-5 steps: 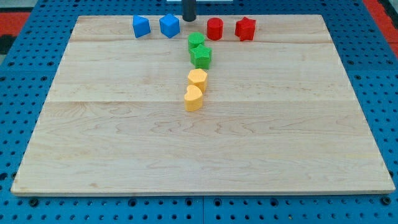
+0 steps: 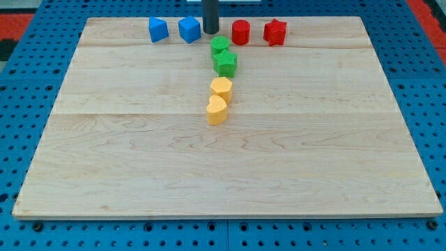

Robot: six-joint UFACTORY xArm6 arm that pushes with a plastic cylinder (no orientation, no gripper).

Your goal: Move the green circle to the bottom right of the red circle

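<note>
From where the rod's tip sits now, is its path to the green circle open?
Probably yes: my tip sits just above-left of the green circle, with bare board between them; the blue cube and red circle flank it.

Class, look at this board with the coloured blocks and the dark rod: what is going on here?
My tip sits near the view's top, between the blue cube and the red circle, just above the green circle. The green circle lies below and left of the red circle, touching the green star, so it is not yet at the red circle's bottom right.
</note>
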